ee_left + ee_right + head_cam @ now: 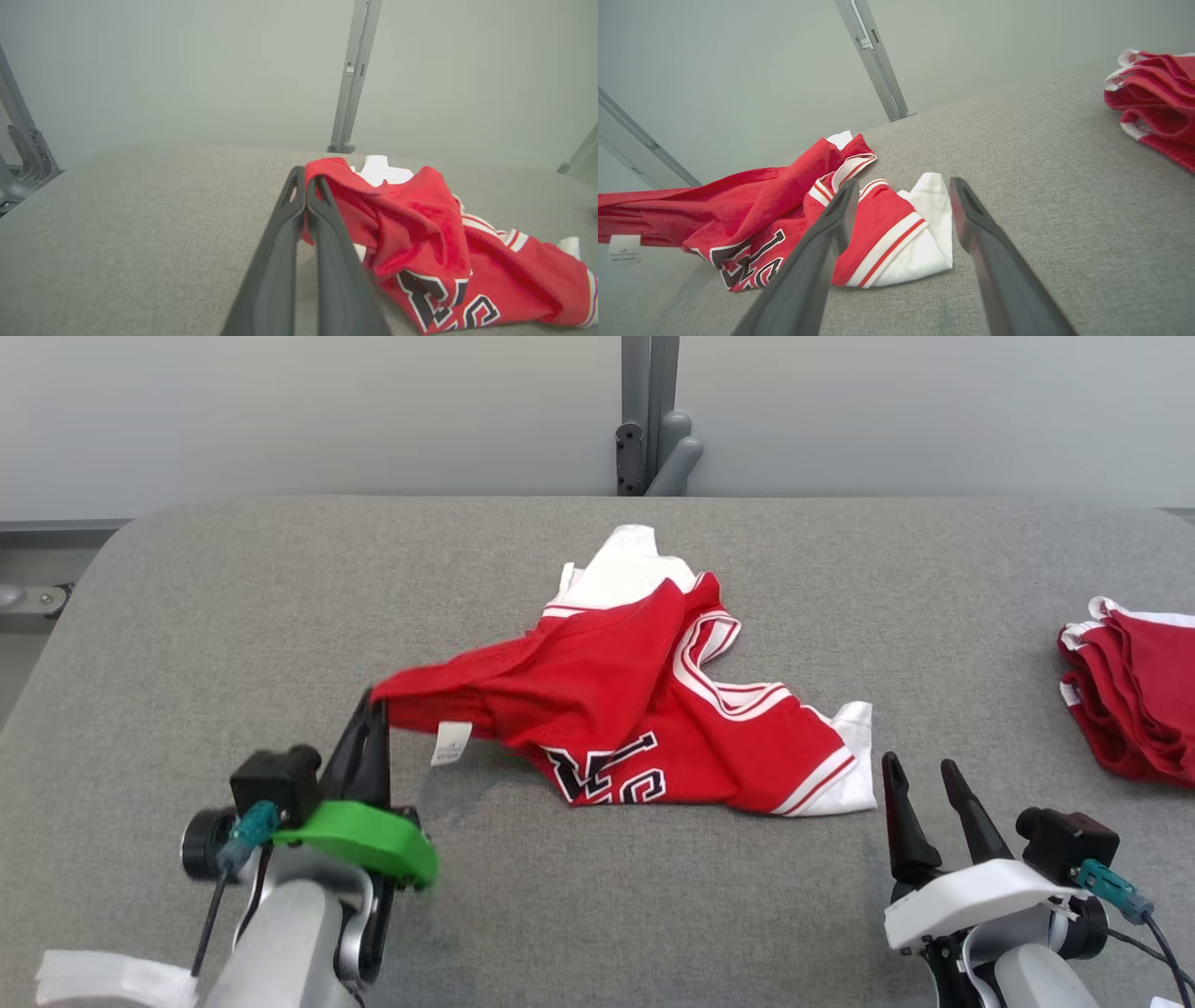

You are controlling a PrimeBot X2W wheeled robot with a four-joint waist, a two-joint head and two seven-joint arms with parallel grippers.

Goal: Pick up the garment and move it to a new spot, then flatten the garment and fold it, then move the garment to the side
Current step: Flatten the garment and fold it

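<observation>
The garment (635, 700) is a red jersey with white trim and black lettering, lying crumpled in the middle of the grey table (233, 588). My left gripper (373, 702) is shut on the garment's left edge and holds it lifted off the cloth, with a white label hanging below. In the left wrist view the fingers (306, 186) pinch the red fabric (420, 224) at their tips. My right gripper (920, 770) stands open just right of the garment's white corner (854, 784). In the right wrist view its gripper (903, 186) frames that white corner (931, 219) without touching it.
A stack of folded red and white garments (1134, 691) lies at the table's right edge, also in the right wrist view as a folded stack (1155, 93). A grey post (649, 415) rises behind the table's far edge. Bare grey cloth spreads left and near.
</observation>
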